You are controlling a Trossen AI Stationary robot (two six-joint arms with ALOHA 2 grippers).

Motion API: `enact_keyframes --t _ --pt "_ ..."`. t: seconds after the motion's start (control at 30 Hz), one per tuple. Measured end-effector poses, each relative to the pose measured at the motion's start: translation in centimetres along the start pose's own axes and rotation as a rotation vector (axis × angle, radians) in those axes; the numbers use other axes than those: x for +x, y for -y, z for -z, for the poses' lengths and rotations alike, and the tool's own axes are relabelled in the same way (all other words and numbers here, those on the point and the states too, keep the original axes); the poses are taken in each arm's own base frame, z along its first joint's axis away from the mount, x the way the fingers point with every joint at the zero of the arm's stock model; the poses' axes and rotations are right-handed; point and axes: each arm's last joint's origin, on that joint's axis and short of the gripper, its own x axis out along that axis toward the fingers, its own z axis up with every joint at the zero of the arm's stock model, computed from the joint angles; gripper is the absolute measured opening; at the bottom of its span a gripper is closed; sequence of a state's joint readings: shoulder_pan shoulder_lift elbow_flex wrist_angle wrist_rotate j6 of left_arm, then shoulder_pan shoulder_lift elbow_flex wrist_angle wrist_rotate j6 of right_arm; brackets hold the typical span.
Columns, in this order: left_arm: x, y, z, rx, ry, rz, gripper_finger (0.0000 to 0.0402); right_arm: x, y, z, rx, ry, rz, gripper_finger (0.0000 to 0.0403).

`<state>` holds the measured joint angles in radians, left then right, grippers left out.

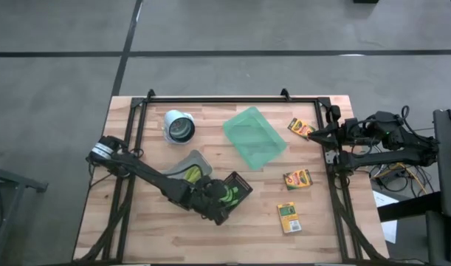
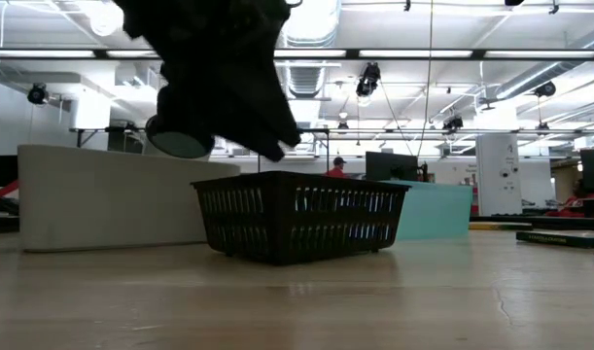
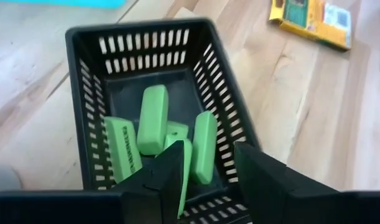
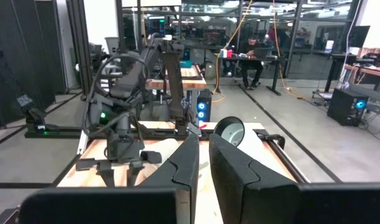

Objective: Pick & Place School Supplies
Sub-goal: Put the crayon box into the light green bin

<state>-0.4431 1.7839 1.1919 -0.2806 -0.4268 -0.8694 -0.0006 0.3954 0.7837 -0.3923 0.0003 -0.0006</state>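
- The left gripper [image 3: 205, 165] is moving right above the black slotted plastic basket [image 1: 235, 193], which sits at the near-middle part of the wooden table [image 1: 210, 229] as seen from above.
- Its fingers [image 3: 171, 171] are spread apart, with nothing pinched between them; the gap is clearly seen in the left wrist view.
- Several short bright green marker-like sticks [image 3: 153, 118] are lying loose in the bottom of that basket, some leaning on each other. One [image 3: 185, 168] shows right between the fingers, but contact can't really be made out.
- A grey shallow tray [image 1: 187, 164] with something yellow-green in it is seen just beside the basket, partly covered by the left arm.
- Three small yellow-and-green crayon boxes are spread over the right side of the table: one [image 1: 300, 128] near the far edge, one [image 1: 297, 179] around the middle, one [image 1: 288, 217] nearer the front. All are well apart from the basket.
- A translucent green plastic tray [image 1: 255, 137] is sat tilted at the far-middle of the table, with a white cup [image 1: 179, 126] lying on its side to its left.
- The right gripper [image 4: 202, 165] is held back at the table's far right edge, fingers [image 4: 186, 168] nearly pressed together with only a thin gap, holding nothing.
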Motion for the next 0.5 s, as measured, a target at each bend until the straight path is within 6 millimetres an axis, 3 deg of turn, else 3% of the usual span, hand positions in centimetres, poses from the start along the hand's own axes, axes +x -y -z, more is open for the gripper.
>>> enact_keyframes --t 0.23,0.5 --pt "-2.0 1.3 -2.2 -0.021 0.03 0.036 0.0147 0.0 0.0 0.0 0.0 0.0 0.0 0.0036" --pt "-6.1 3.1 -5.2 -0.068 0.108 0.176 0.0147 0.0 0.0 0.0 0.0 0.0 -0.001 0.0036"
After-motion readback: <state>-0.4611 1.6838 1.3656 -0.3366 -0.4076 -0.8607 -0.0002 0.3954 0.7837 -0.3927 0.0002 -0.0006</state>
